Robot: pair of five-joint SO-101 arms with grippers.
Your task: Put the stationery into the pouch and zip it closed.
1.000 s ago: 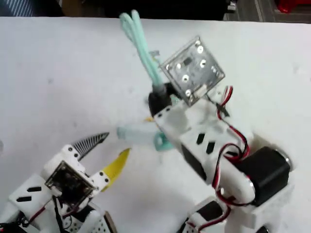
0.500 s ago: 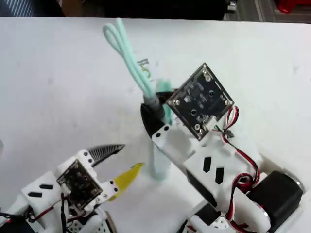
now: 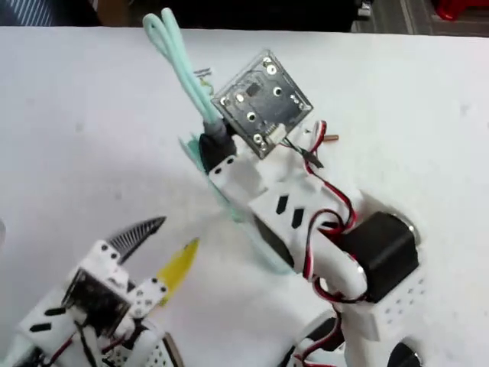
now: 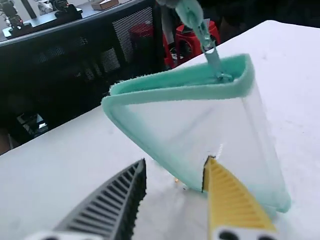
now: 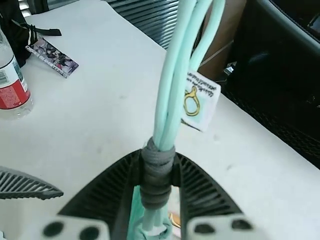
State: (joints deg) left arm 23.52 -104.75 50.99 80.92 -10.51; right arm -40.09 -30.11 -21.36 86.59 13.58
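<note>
The pouch looks light and floppy, a clear soft wall with a mint fabric border, so it will likely sag and swing rather than hold shape; the film seems slick, and the fabric border or the cord should give the surer hold; the right claw is clamped tight on the grey sleeve that binds the mint cord loop, a firm but narrow purchase that may let the pouch twist; the pouch hangs tilted from that cord near the middle of the bench, its lower corner down at the bench; the left claw stands wide apart with nothing in it, close before the pouch, by the near edge toward the left corner; in the high view the right arm covers most of the pouch, while the left wrist view gives its whole face and metal pull, though whether the zip is open I cannot tell; the right wrist view adds a tag on the cord, a bottle and a card on the bench.
</note>
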